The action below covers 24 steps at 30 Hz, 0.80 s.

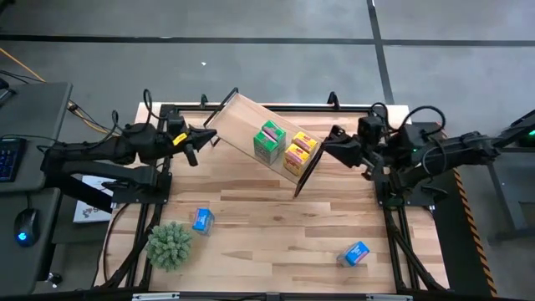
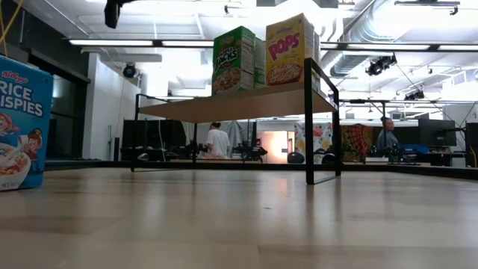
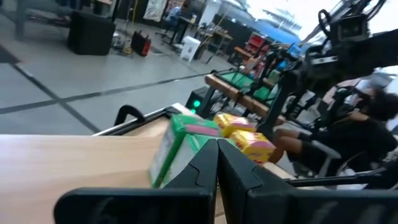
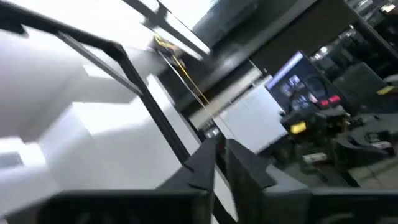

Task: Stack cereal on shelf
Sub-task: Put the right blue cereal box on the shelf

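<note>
The shelf (image 1: 242,125), a light-wood plank on black frame ends, stands slantwise at the table's far middle, its frame feet (image 2: 308,179) on the tabletop. Green cereal boxes (image 1: 269,140) and yellow ones (image 1: 299,152) stand upright on its plank. Two blue cereal boxes stand on the table, one at near left (image 1: 201,220) and one at near right (image 1: 357,252). My left gripper (image 1: 207,138) is shut and hangs just off the shelf's left end, touching nothing. My right gripper (image 1: 328,144) is at the shelf's right frame end, its fingers nearly together with nothing between them. My right gripper comes at the shelf from the table's right, tipped upward. In the right wrist view the black frame bar (image 4: 155,112) runs right up to one fingertip (image 4: 208,163). Whether the finger touches the bar I cannot tell.
A fuzzy green plant ball (image 1: 170,244) sits at the near left corner, beside the left blue box. The low view shows that blue box (image 2: 19,123) close to the camera. Bare wood lies between the shelf and the near edge.
</note>
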{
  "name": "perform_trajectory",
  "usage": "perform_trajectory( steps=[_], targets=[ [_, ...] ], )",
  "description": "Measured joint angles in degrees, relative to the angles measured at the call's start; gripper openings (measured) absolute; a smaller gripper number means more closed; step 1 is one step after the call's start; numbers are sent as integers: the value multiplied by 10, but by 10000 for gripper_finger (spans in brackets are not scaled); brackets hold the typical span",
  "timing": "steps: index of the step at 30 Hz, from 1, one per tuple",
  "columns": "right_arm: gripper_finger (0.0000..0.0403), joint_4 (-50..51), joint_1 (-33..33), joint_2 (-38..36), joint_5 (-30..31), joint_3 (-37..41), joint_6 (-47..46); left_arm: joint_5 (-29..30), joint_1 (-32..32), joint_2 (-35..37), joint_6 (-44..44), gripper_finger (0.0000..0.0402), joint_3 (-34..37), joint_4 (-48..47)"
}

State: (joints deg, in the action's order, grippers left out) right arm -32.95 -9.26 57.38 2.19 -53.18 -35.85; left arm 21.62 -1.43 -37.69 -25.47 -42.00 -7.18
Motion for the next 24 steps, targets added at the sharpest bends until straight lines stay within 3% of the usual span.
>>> perform_trajectory(
  steps=[5,13,19,24],
  targets=[
    [129,174,0,30,-26,-104,35,5,28,-7,-7,0,0,12],
    [281,711,-44,136,-71,-395,98,5,52,-37,-30,0,0,10],
    [317,1070,-123,228,-94,-541,14,4,68,-54,-30,0,0,9],
    [319,1190,-221,277,-94,-546,-30,4,68,-63,-30,0,0,9]
  ],
)
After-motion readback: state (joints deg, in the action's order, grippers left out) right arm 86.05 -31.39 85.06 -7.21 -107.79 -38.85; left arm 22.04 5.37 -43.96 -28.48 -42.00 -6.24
